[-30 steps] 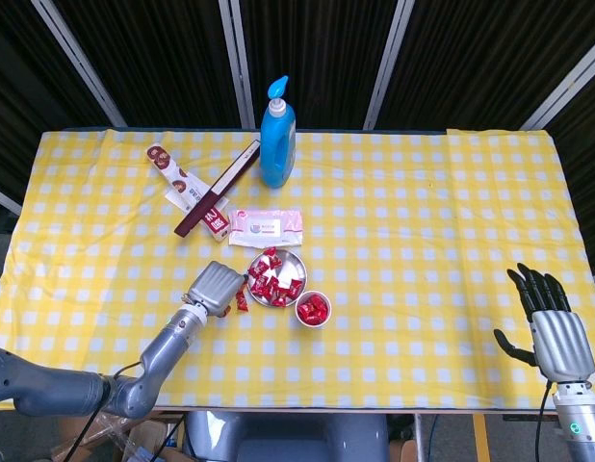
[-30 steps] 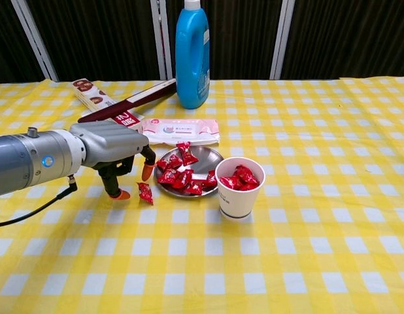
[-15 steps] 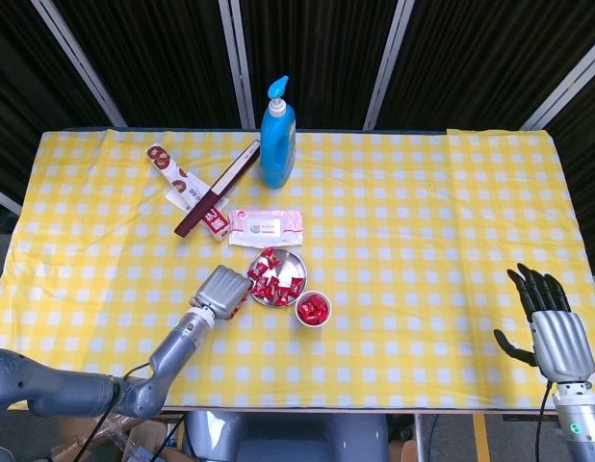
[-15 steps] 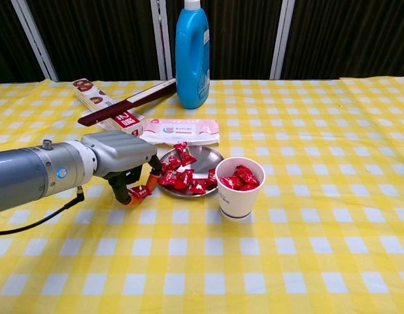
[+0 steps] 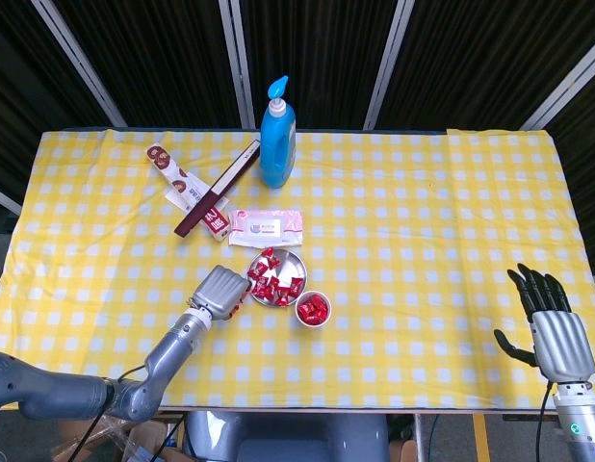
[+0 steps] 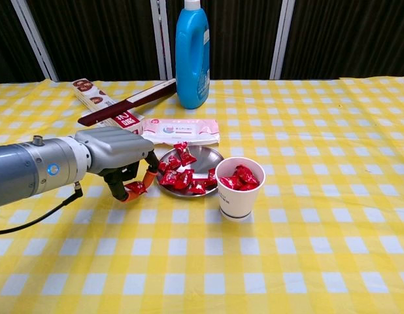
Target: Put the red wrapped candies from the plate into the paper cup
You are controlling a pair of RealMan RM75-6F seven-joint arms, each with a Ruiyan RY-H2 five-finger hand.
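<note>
One red candy (image 6: 136,188) pinched in your left robot hand (image 6: 123,163) beside the plate (image 6: 212,157); right robot hand (image 5: 551,325) open, idle; carry to the paper cup (image 6: 239,196), release.

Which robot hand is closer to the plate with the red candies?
The left hand. It is right beside the plate, pinching a red candy at its left edge. The right hand rests open far off at the table's right corner.

We note a blue pump bottle (image 6: 193,55) standing upright at the far side of the yellow checked surface (image 6: 319,196). A white wipes pack (image 6: 180,131) lies flat nearer. Beside it, a dark maroon box (image 6: 130,102) overlaps a flat snack packet (image 6: 91,93).
</note>
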